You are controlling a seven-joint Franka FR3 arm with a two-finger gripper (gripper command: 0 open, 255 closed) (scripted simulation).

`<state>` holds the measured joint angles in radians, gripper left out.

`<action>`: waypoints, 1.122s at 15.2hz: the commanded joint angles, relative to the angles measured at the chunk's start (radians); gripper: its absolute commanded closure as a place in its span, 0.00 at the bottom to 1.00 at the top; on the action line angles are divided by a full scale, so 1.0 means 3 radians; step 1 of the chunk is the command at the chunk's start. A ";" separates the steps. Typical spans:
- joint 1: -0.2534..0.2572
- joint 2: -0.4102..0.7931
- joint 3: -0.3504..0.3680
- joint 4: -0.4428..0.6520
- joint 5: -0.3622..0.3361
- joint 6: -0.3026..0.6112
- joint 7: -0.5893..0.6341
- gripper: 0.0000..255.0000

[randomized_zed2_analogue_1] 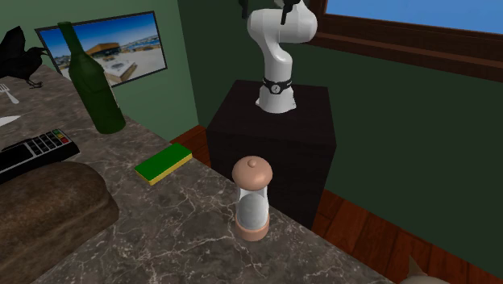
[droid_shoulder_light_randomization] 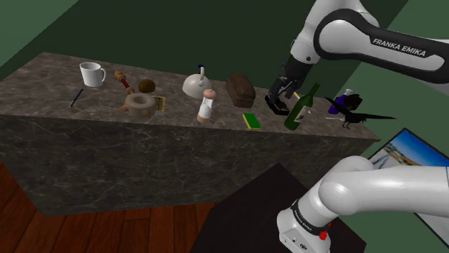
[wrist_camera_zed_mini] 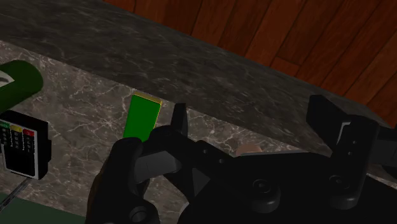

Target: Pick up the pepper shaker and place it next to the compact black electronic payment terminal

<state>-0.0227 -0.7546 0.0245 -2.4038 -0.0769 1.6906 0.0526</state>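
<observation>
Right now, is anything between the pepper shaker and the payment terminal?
Nothing squarely. The green sponge lies on the counter-edge side of the line from pepper shaker to payment terminal, and the brown loaf flanks the other side, leaving a gap between them.

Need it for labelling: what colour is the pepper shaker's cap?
Pinkish tan cap, clearest in second exterior view.

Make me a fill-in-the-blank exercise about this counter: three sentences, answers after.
1. The claw holds nothing, and its fingers stand ___.
2. The pepper shaker is not tipped over; it stands ___ on the counter.
3. The tall bottle near the payment terminal is dark ___.

Missing words: open; upright; green.
</observation>
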 commanded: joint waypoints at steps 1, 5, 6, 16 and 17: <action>0.0000 0.0000 0.0000 0.0000 0.0000 0.0000 0.0000 0.00; -0.0008 0.0512 0.0093 0.0170 -0.0008 0.0323 0.0141 0.00; -0.0012 0.0642 0.0115 0.0224 -0.0014 0.0394 0.0176 0.00; -0.0048 0.1977 0.0305 0.1012 -0.0191 0.0873 0.0550 0.00; -0.0048 0.2112 0.0318 0.1116 -0.0219 0.0896 0.0589 0.00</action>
<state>-0.0375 -0.1557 0.1149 -2.0941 -0.1353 1.9524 0.2163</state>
